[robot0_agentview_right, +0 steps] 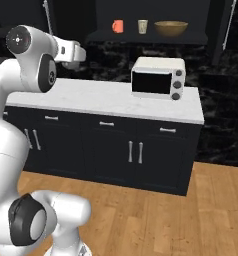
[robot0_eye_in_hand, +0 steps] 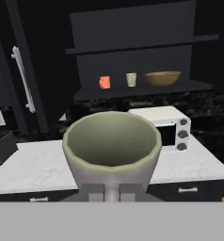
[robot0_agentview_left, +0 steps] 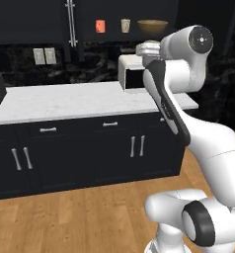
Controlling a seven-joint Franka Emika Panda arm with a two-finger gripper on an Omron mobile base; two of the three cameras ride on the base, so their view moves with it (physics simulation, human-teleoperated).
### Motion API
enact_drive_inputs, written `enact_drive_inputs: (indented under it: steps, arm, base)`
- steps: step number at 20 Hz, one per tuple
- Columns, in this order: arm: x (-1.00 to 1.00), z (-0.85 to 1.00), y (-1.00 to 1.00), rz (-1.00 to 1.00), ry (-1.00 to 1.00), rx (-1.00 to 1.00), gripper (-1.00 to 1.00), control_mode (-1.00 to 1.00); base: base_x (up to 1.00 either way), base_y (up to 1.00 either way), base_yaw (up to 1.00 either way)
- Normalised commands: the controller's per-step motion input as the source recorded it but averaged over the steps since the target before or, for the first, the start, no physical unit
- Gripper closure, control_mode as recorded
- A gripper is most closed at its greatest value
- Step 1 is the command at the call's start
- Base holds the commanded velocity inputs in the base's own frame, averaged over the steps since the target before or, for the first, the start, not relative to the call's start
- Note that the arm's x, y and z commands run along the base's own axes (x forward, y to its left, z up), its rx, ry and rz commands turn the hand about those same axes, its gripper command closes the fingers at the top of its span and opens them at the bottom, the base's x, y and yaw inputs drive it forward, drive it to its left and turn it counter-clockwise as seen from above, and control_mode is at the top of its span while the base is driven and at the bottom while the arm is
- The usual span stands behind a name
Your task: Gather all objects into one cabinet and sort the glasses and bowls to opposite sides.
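The white arm (robot0_agentview_left: pixel 171 106) bends up high from its base; its hand is lifted at shelf height. The gripper (robot0_eye_in_hand: pixel 111 192) is squeezed shut on a pale cup (robot0_eye_in_hand: pixel 111 146).

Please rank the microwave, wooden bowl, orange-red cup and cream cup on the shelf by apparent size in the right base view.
1. microwave, though it stands nearer the camera
2. wooden bowl
3. orange-red cup and cream cup: too alike to rank

Two base cameras behind the arm, one camera on the hand.
Both base views look forward and down at the worktop (robot0_agentview_left: pixel 90 101), the microwave (robot0_agentview_right: pixel 158 76) and the open cabinet shelf (robot0_agentview_right: pixel 146 36) from opposite sides; the hand view faces that same shelf from nearer, well above the worktop.
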Motion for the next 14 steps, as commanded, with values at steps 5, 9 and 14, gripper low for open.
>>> enact_drive_inputs:
  steps: [5,9,14]
  arm:
    - [0.14,0.44,-0.05,0.0,0.0,0.0,1.0,-1.0]
    - [0.09,0.3,0.0,0.0,0.0,-0.01,1.0,-1.0]
    - [0.0,0.04,0.0,0.0,0.0,-0.01,1.0,-1.0]
  base:
    - [0.0,0.0,0.0]
    - [0.0,0.0,0.0]
    - [0.0,0.0,0.0]
